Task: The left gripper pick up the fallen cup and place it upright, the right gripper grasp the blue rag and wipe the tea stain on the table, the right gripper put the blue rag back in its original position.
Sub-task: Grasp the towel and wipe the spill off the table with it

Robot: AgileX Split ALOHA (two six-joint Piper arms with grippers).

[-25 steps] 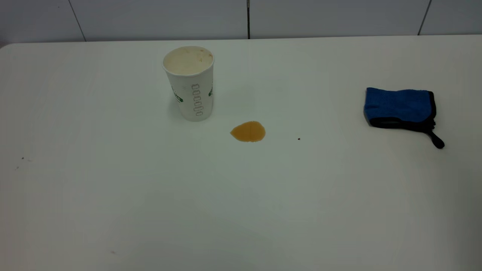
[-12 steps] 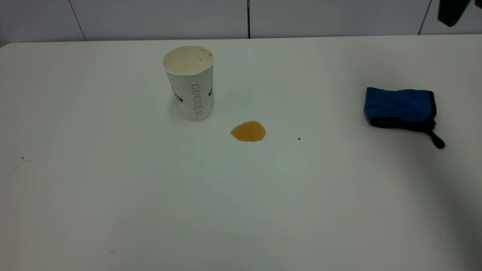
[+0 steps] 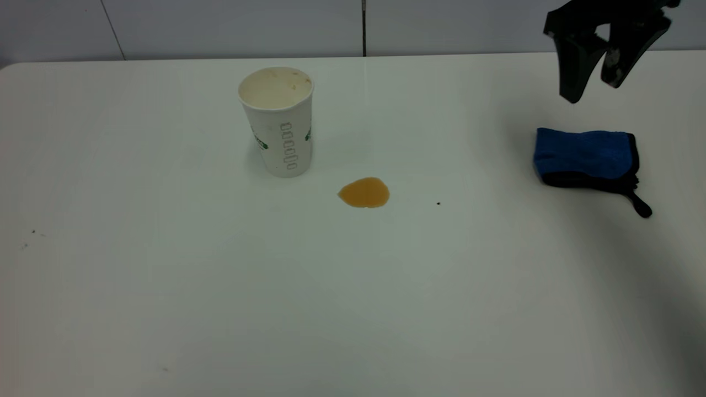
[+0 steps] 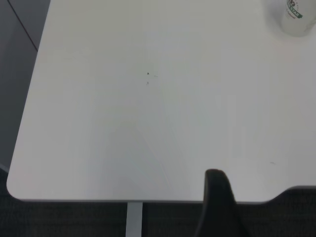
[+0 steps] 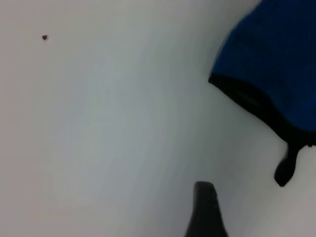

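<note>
The white paper cup (image 3: 277, 124) with green print stands upright at the back left of the table; its base also shows in the left wrist view (image 4: 296, 17). A small brown tea stain (image 3: 364, 193) lies just in front and to the right of the cup. The folded blue rag (image 3: 584, 155) with black trim lies at the right, also visible in the right wrist view (image 5: 276, 64). My right gripper (image 3: 594, 82) hangs open above and behind the rag, apart from it. Of my left gripper only one finger (image 4: 217, 200) shows, over the table's near left edge, holding nothing.
A dark speck (image 3: 438, 203) sits on the white table (image 3: 353, 309) between stain and rag. The rag's black loop (image 3: 640, 207) sticks out toward the front right. A tiled wall runs behind the table's far edge.
The right gripper has come down into view from the top right and now hangs above the rag. Cup, stain and rag have not moved.
</note>
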